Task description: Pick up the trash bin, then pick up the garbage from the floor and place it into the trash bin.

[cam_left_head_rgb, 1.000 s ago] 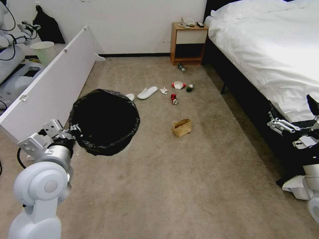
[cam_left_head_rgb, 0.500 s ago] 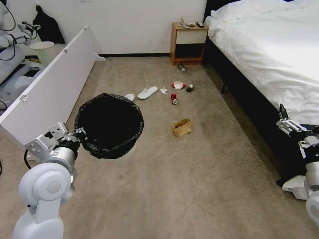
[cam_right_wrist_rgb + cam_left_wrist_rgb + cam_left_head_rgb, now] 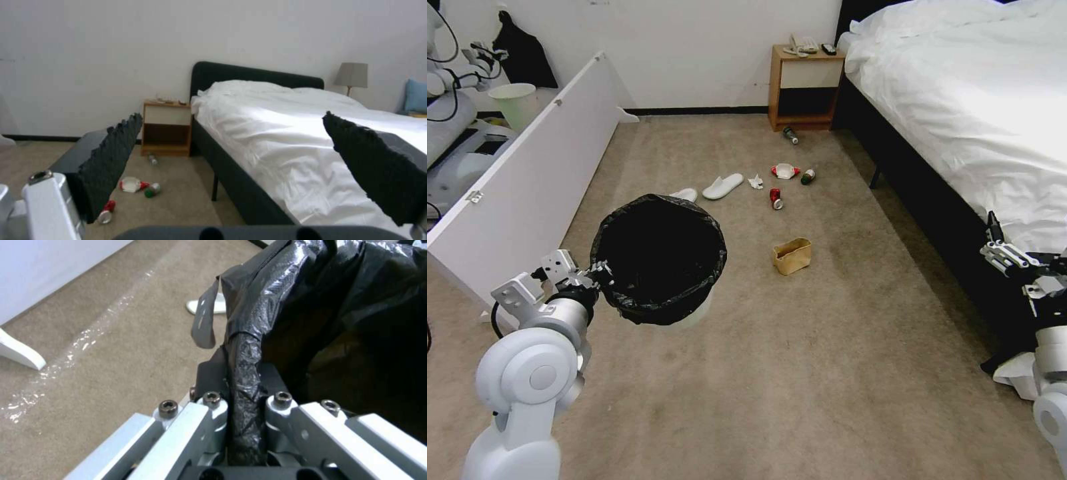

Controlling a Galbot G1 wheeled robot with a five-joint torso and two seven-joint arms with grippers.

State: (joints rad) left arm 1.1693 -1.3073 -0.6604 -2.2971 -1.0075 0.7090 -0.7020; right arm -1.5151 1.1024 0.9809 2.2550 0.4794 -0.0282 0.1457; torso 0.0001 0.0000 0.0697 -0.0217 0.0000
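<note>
1. The left gripper (image 3: 602, 272) holds the trash bin (image 3: 658, 259) up off the floor. Its fingers (image 3: 213, 406) pinch the rim, with the black bag (image 3: 311, 306) squeezed between them.
2. The right gripper (image 3: 1006, 255) hangs near the side of the bed (image 3: 960, 100). Its fingers (image 3: 111, 163) are spread wide with nothing in them.
3. The garbage is on the floor, ahead of the robot. The brown paper bag (image 3: 792, 256) is the closest piece. It lies between the two arms, just to the right of the bin, and its long side runs left to right.
4. The red can (image 3: 775, 198), a slipper (image 3: 723, 186), the tissue (image 3: 755, 181) and a bottle (image 3: 808, 177) are farther away.
5. I think the free right arm should get the paper bag, reaching in to its left.
6. The floor is tan carpet (image 3: 827, 367). A nightstand (image 3: 804, 87) stands by the wall.
</note>
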